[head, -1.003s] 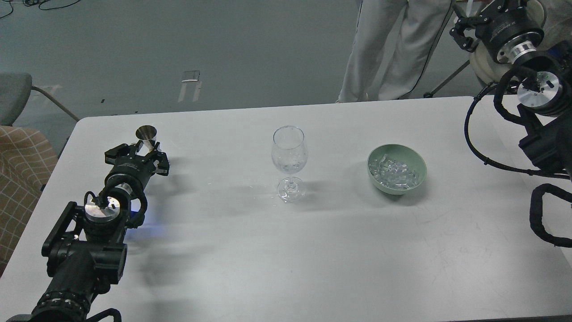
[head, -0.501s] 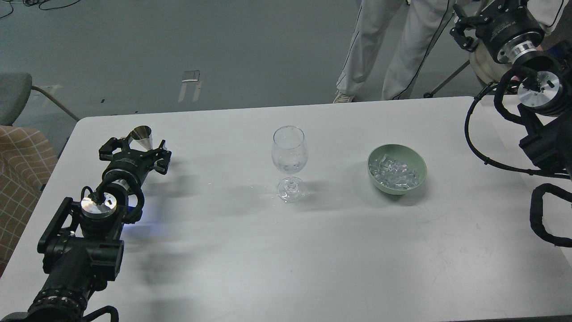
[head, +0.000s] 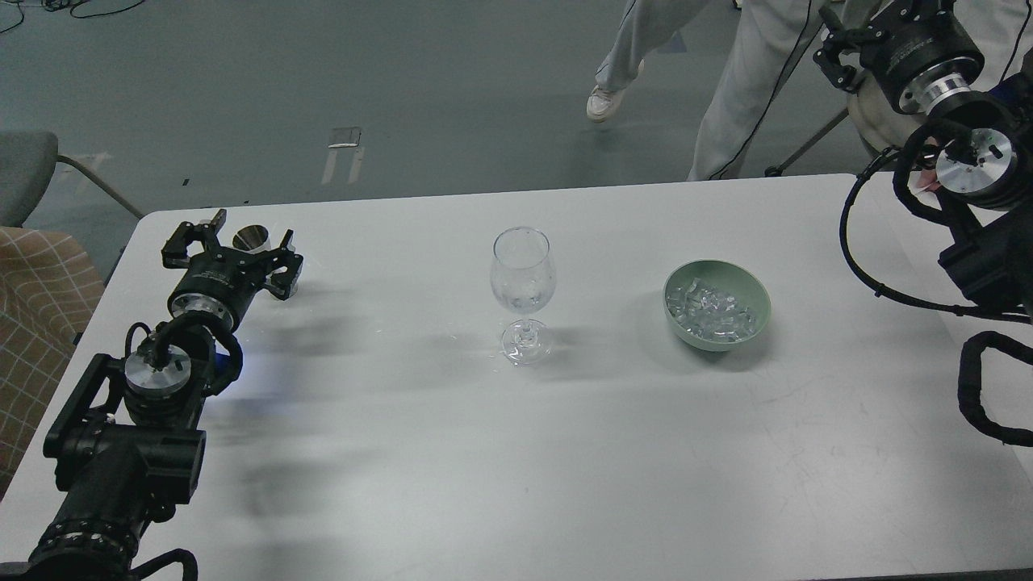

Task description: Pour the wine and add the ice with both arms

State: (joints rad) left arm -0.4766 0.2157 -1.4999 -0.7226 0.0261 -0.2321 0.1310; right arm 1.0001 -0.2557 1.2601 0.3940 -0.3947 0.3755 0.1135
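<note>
on the white bench [head: 452, 452] a stemmed glass [head: 523, 282] stands upright near the middle, with a few clear chunks low in its bowl; any wine in it cannot be made out. the ice [head: 712, 311] heaps in a green bowl [head: 754, 294] well to its right. the left pincer [head: 230, 242] is spread wide around a small metal cup [head: 250, 237] at the far left corner, not gripping it. the right pincer [head: 839, 56] is raised off the bench at the top right; i cannot tell how its fingers stand.

White counter [head: 452, 452], faintly scuffed. Pale green bowl [head: 754, 311] holding clear, glassy ice [head: 714, 311]. The stemmed wine glass [head: 523, 282] is colourless, the small measuring cup [head: 250, 239] silvery. Both arms are black with silver joint caps. Tan checked cushion [head: 40, 323] at left; grey-green floor [head: 323, 81].
</note>
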